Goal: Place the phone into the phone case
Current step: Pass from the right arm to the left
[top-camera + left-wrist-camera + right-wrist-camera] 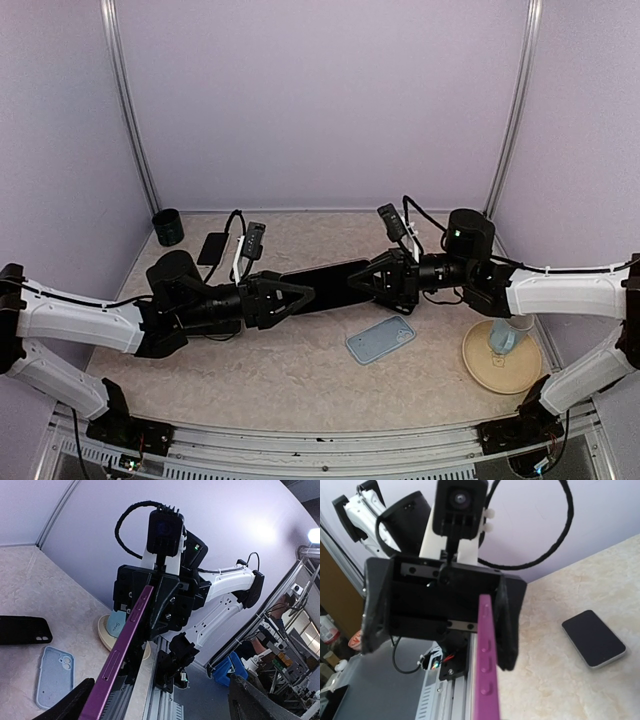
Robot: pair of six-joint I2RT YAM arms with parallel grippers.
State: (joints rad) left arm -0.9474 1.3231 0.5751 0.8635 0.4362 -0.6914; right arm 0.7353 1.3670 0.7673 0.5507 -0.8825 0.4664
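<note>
The purple-edged, dark-faced slab phone is held clear of the table, its long axis running left to right between the arms. The right gripper is clamped on its right end. The left gripper has its jaws spread wide around the left end. The light blue soft phone case lies flat just beyond the right gripper, toward the arm bases. No writing is legible
</note>
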